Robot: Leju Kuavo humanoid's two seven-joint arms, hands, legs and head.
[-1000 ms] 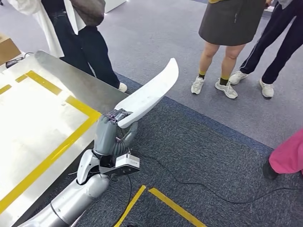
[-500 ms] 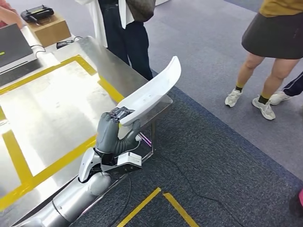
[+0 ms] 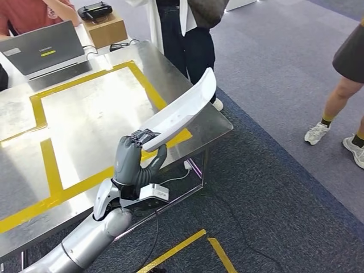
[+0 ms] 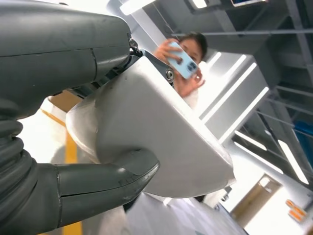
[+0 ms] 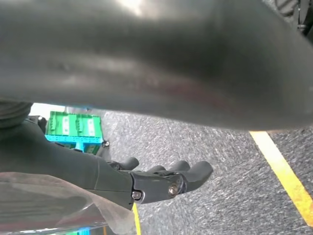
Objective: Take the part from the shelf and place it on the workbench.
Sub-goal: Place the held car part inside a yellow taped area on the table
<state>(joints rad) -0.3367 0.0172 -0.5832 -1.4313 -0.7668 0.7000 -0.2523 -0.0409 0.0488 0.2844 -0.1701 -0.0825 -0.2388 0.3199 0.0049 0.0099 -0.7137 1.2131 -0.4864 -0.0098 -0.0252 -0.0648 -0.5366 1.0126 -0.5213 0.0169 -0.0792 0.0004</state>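
The left hand (image 3: 133,162) grips the long white part (image 3: 182,109) by its near end, thumb under and fingers over the top, so the piece juts forward and upward, free of anything below. In the left wrist view the thumb (image 4: 110,183) cradles the underside of the part (image 4: 166,142), a hold that looks meant to stop the long end from drooping. The far end hangs near the corner of the steel workbench (image 3: 86,114), outside the yellow tape lines (image 3: 51,165), which seem to mark the drop zone. Not set down yet, by my read: it needs lowering over the taped area. The right hand (image 5: 162,181) hangs low over grey carpet, fingers loosely extended and holding nothing. A laptop (image 3: 42,48) sits at the bench's far edge, and a person in a white coat (image 3: 189,34) stands close behind it, worth watching with that long tip.
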